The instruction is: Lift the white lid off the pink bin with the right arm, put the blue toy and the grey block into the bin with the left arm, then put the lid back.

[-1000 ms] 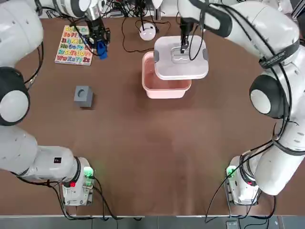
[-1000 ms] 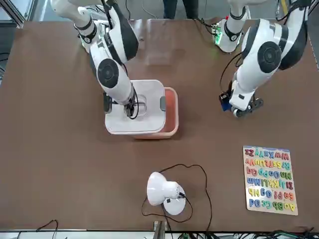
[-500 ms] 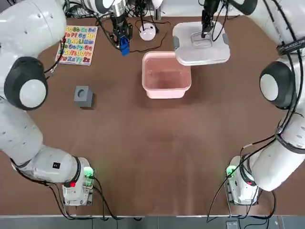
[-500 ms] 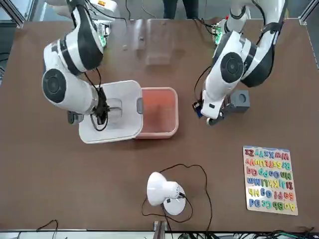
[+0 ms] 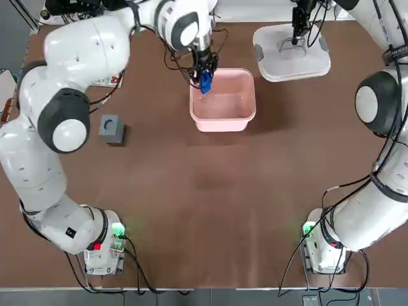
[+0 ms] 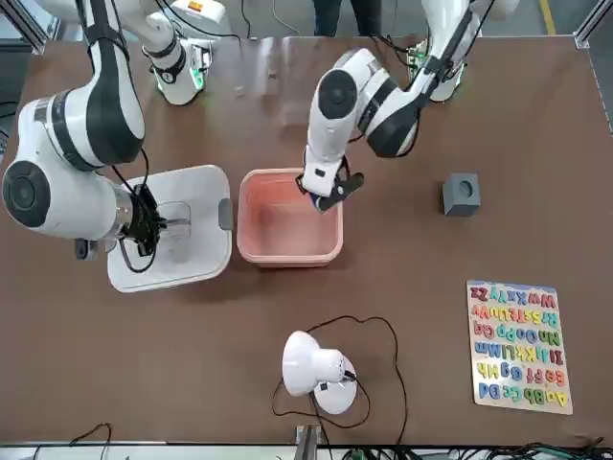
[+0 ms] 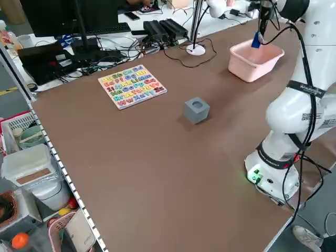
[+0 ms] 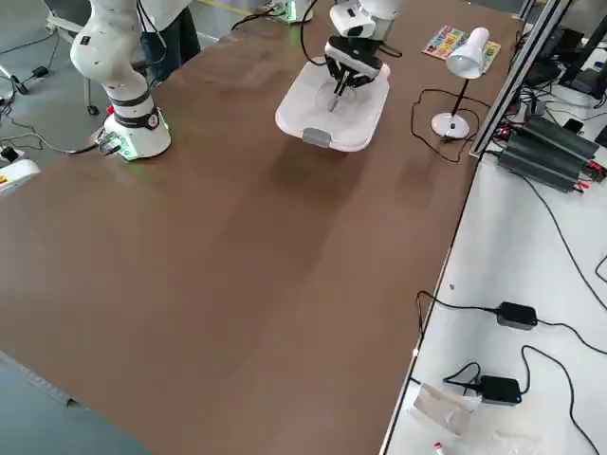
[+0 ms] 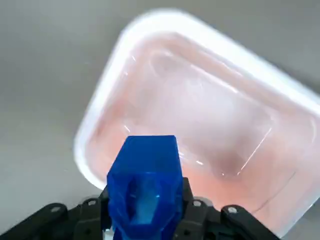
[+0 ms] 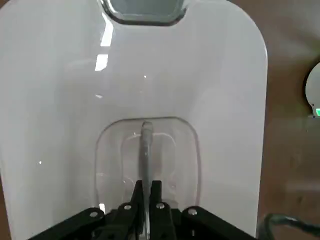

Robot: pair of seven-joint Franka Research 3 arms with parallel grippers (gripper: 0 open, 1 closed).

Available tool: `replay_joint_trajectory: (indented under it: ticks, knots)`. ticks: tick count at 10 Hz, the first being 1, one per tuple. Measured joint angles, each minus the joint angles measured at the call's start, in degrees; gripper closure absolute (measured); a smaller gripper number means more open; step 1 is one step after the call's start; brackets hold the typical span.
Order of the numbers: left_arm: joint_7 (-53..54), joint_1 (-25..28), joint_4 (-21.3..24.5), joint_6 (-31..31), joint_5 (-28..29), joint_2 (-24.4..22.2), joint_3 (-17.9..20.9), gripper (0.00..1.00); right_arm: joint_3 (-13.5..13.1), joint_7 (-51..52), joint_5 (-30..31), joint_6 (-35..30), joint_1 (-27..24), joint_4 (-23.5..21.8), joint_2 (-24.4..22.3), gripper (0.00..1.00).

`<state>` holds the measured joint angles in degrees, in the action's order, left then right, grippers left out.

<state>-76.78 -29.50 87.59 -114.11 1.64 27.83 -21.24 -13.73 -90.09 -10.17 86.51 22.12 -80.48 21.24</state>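
The left hand [image 5: 204, 79] is clamped on the small, stiff, deep blue toy [image 9: 144, 182] over the open pink bin's [image 5: 223, 118] left rim; the right hand [image 10: 146, 197] pinches the white lid's [image 5: 292, 54] thin handle, far right of the tabletop [image 5: 210, 191], likely slippery

place: robotics lab | signs: brown table [image 5: 210, 191], cables [image 8: 531, 313], monitor [image 7: 68, 16]

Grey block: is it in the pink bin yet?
No. The grey block sits on the bare table, well off to the side of the pink bin.
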Motion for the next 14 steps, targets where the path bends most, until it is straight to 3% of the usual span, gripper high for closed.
replay_joint_trajectory:
  ticks: [4,7,8,11,14]
  knots:
    - [0.31,-1.02,-0.89,-3.47,0.66,4.13,0.34,0.48,0.11,1.03,0.17,-0.02,-0.48,-0.05,0.05,0.93]
    - [-1.23,-0.99,-1.78,-3.26,5.42,3.99,0.62,0.07,0.12,1.03,0.19,-0.02,-0.53,-0.05,0.05,0.93]
    - [-1.55,-0.03,-2.02,-1.87,6.05,3.55,0.98,0.00,0.12,1.03,0.20,-0.02,-0.57,-0.05,0.05,0.93]
    - [5.38,11.87,-0.04,4.08,6.57,-0.97,1.13,0.00,0.10,1.03,0.23,-0.03,-0.85,-0.06,0.05,0.93]
    - [15.07,22.13,9.42,3.99,6.59,-5.56,0.99,0.00,0.12,1.03,0.25,-0.02,-1.05,-0.06,0.05,0.93]
